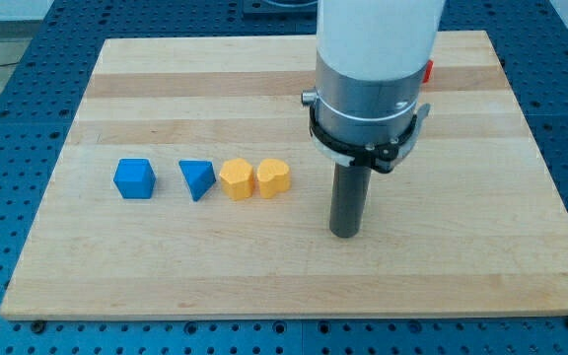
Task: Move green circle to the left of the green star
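A wooden board rests on blue pegboard (evenly lit).

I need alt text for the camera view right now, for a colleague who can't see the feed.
My tip rests on a wooden board, to the view's right of a row of four blocks: a blue cube, a blue triangle, a yellow hexagon and a yellow heart. A red block peeks from behind the arm; no green circle or green star shows.

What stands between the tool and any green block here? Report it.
No green circle or star shows, so I cannot tell. My tip rests on the board, to the view's right of the yellow heart, apart from it. The arm hides part of it near the view's top, where a red block shows.
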